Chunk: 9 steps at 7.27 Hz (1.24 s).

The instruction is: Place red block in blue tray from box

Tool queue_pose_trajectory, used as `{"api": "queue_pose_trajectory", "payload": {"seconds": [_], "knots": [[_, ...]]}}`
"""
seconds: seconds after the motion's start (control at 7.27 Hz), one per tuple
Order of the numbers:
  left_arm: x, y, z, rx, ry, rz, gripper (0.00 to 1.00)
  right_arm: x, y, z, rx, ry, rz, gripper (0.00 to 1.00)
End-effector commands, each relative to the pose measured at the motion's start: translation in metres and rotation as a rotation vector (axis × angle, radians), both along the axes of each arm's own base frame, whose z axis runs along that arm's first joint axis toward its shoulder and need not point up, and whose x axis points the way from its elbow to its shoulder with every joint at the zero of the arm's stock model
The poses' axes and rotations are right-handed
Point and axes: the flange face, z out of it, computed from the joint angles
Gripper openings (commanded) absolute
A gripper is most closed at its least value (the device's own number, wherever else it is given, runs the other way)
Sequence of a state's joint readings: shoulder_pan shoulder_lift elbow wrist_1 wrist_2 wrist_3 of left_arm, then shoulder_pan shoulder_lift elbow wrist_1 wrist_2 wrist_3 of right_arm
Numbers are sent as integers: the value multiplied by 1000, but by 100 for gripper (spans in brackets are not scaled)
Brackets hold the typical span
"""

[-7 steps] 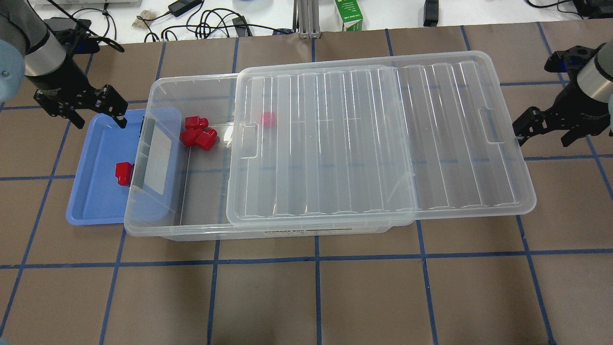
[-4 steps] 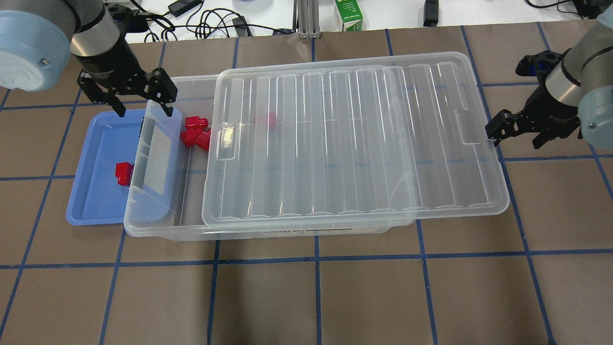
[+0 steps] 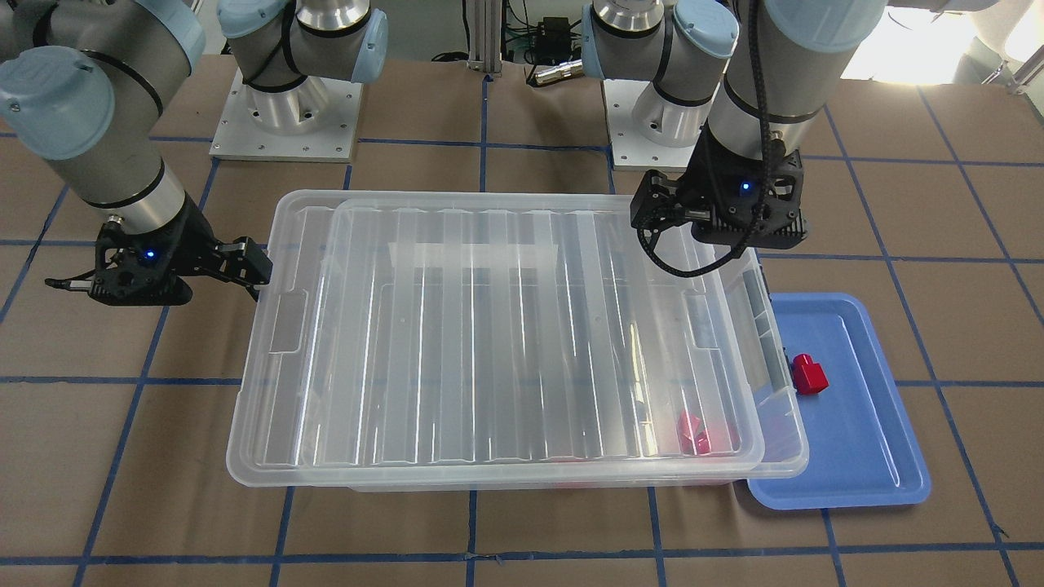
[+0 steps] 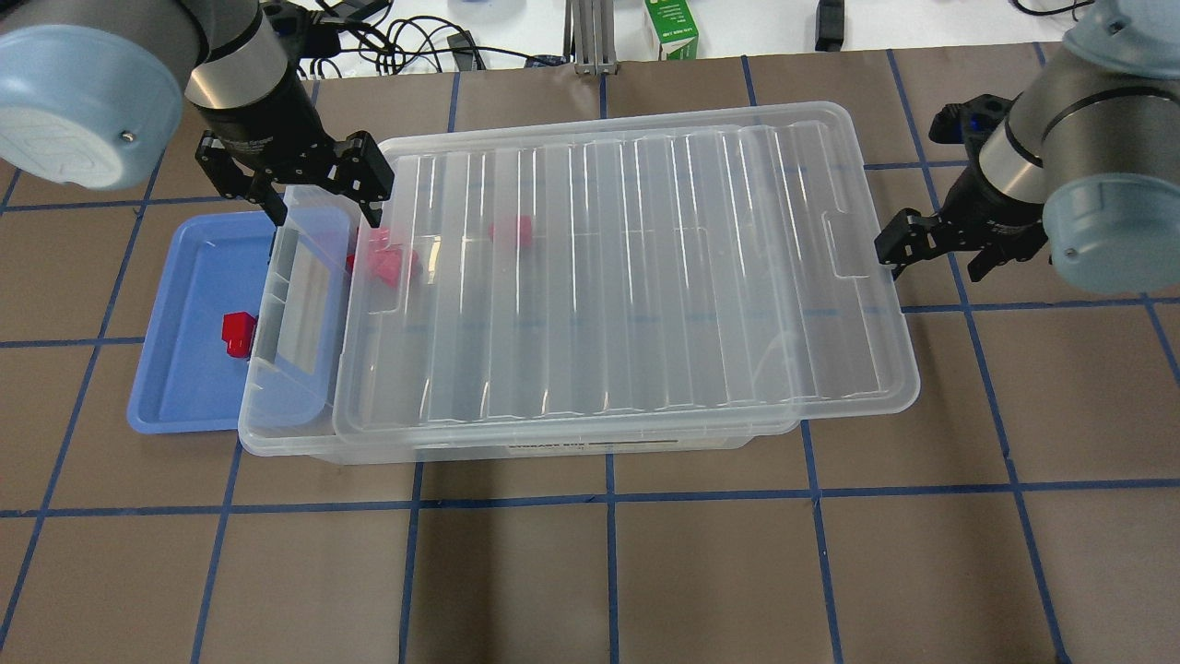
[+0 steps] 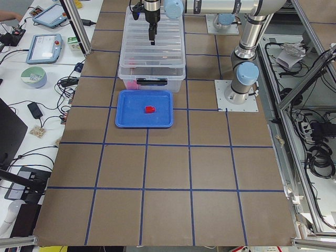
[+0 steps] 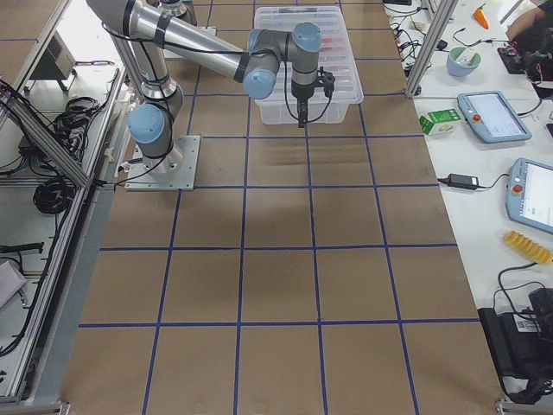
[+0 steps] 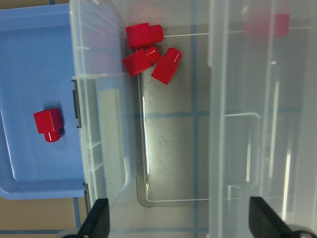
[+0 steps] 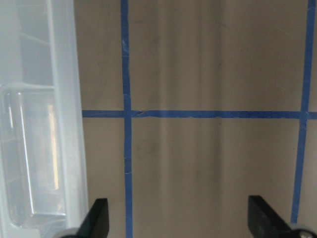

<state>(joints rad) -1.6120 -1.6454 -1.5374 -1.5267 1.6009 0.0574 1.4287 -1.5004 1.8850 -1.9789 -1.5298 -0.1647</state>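
Note:
The clear box (image 4: 277,435) lies mid-table with its ribbed lid (image 4: 627,277) over most of it. Three red blocks (image 7: 148,54) lie together at its left end, now under the lid's edge in the overhead view (image 4: 385,263). Another red block (image 4: 512,231) shows dimly through the lid. One red block (image 4: 238,334) lies in the blue tray (image 4: 180,369), which is tucked under the box's left end. My left gripper (image 4: 326,217) is open and empty above the box's left end. My right gripper (image 4: 931,258) is open and empty at the lid's right edge.
A green carton (image 4: 671,28) and cables lie beyond the table's far edge. In the right wrist view the lid's edge (image 8: 64,124) is at the left, with brown paper and blue tape lines (image 8: 126,124) beside it.
The lid has slid left over the box's open end, with my right gripper moving left at its right edge. My left gripper has moved right, from above the tray to above the box's end.

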Motion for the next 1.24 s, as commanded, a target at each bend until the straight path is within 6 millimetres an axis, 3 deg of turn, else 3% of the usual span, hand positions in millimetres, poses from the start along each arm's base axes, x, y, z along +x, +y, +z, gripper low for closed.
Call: {"api": "queue_pose_trajectory", "payload": {"seconds": [0.0, 0.28, 0.41, 0.55, 0.83, 0.96, 1.1], "knots": [[13, 4, 15, -29, 38, 4, 100, 12, 2, -2, 2, -1, 16, 100], [19, 19, 23, 6, 28, 14, 100, 9, -3, 16, -36, 20, 30, 100], [18, 13, 28, -7, 39, 26, 100, 9, -7, 56, -81, 27, 19, 99], [17, 16, 25, -1, 38, 25, 100, 18, 3, 99, -57, 13, 6, 99], [19, 14, 18, 13, 27, 16, 100, 57, 37, 188, -68, 15, -58, 100], [20, 15, 20, 8, 39, 19, 100, 64, 41, 205, -46, 13, -77, 100], [21, 17, 25, -2, 39, 20, 100, 65, 24, 188, -9, 16, -83, 100]]}}
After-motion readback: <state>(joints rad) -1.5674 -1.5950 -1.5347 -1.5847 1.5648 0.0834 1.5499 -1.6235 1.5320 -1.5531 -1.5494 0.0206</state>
